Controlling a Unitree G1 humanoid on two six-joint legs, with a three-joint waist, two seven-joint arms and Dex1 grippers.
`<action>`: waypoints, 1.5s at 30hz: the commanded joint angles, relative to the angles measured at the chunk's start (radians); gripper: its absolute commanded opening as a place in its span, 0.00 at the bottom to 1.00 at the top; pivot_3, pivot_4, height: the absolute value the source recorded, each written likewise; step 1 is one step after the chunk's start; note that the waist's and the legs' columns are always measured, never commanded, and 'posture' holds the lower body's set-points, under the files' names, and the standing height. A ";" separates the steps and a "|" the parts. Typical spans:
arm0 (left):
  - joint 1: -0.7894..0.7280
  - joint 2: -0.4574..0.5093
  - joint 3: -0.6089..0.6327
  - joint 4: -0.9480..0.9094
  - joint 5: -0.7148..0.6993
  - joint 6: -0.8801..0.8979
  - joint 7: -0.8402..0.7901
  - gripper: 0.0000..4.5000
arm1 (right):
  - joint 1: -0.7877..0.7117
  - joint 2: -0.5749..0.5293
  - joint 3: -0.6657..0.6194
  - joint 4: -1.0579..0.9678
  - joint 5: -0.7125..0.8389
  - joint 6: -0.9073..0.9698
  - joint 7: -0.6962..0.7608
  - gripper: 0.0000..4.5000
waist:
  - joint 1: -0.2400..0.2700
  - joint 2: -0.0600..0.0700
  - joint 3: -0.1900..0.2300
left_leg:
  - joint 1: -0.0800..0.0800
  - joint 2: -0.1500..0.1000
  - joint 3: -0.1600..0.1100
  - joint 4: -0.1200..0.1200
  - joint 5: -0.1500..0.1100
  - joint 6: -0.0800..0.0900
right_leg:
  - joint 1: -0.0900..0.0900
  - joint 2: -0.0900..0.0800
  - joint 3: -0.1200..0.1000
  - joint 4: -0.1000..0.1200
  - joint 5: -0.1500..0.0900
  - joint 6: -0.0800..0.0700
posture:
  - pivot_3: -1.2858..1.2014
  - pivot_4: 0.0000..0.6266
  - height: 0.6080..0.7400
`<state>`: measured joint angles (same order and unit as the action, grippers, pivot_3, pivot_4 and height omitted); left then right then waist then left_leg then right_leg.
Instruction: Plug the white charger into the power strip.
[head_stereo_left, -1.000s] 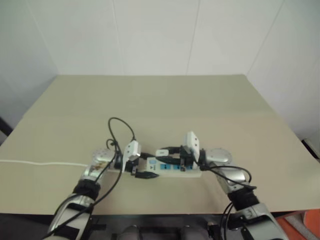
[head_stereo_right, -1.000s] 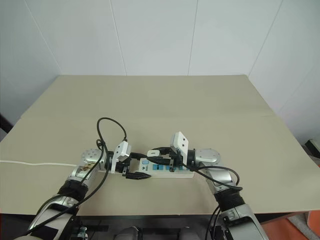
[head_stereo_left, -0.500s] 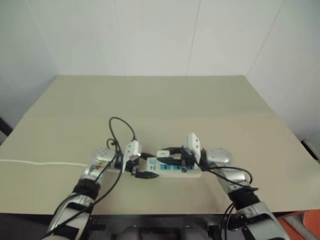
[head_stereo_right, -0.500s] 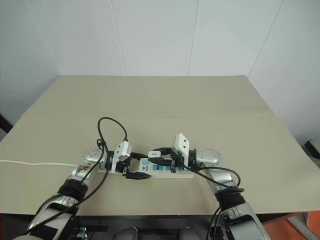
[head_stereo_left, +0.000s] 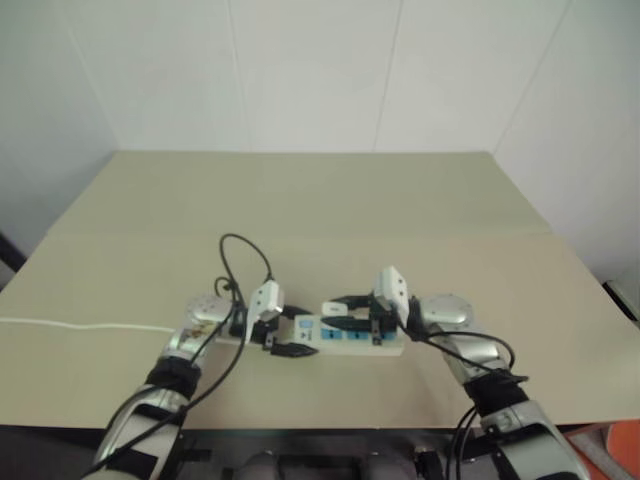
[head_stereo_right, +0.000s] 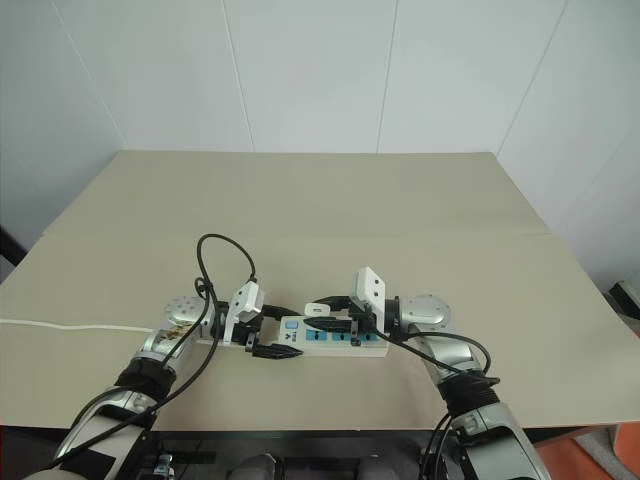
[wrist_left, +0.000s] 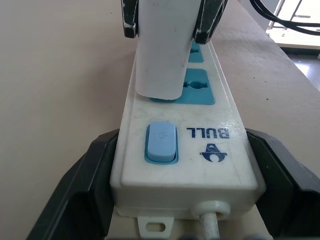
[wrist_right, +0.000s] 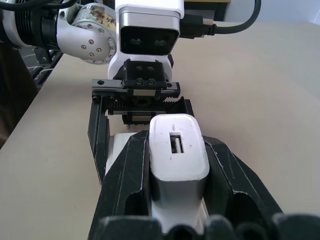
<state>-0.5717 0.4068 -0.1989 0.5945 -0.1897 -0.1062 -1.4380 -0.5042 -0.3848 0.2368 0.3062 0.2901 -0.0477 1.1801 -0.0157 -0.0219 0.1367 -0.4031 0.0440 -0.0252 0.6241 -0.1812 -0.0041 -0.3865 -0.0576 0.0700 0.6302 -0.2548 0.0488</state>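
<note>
The power strip (wrist_left: 210, 165) lies on the tan table (head_stereo_right: 330, 200), and my left gripper (head_stereo_right: 278, 334) is shut on its switch end, one black finger (wrist_left: 85, 190) on each long side. My right gripper (head_stereo_right: 322, 313) is shut on the white charger (wrist_right: 176, 155), clamping it between its fingers (wrist_right: 125, 185). The charger (wrist_left: 162, 60) stands upright on the strip. Its lower end sits against the blue socket face nearest the blue switch, and its prongs are hidden. The two grippers face each other over the strip (head_stereo_right: 335, 342).
The strip's thin white cord (head_stereo_right: 70, 326) runs left along the table to its edge. A black cable loop (head_stereo_right: 225, 250) arches over my left wrist. The table's front edge lies just below the strip, and white walls stand behind and to the right.
</note>
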 joint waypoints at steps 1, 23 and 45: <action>0.021 0.054 -0.016 0.001 0.026 0.000 -0.042 0.74 | 0.030 -0.074 -0.004 0.113 -0.082 0.033 -0.014 0.26 | 0.000 0.000 0.000 | 0.000 0.000 0.000 0.000 0.000 0.000 | 0.000 0.000 0.000 0.000 0.000 0.000 | 0.52 0.24 1.00; 0.020 0.041 -0.024 0.000 0.021 -0.001 -0.029 0.74 | -0.041 -0.020 0.083 0.175 -0.123 0.066 -0.015 0.26 | -0.026 0.000 -0.003 | 0.005 0.003 0.000 -0.001 0.000 0.000 | 0.002 0.003 0.001 0.001 -0.002 0.002 | 0.52 0.24 1.00; 0.071 0.043 -0.012 -0.073 0.015 0.039 0.007 0.74 | -0.071 0.019 0.102 0.199 -0.119 0.051 0.033 0.26 | -0.028 0.000 -0.003 | 0.005 0.003 0.001 -0.002 0.000 0.000 | 0.002 0.003 0.002 0.001 -0.003 0.002 | 0.52 0.24 1.00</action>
<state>-0.5187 0.4404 -0.1810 0.5333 -0.1910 -0.0810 -1.4101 -0.6143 -0.3441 0.3005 0.4240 0.2578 -0.0385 1.2226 -0.0434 -0.0219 0.1337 -0.3978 0.0474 -0.0245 0.6223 -0.1812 -0.0041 -0.3845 -0.0545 0.0716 0.6310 -0.2574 0.0506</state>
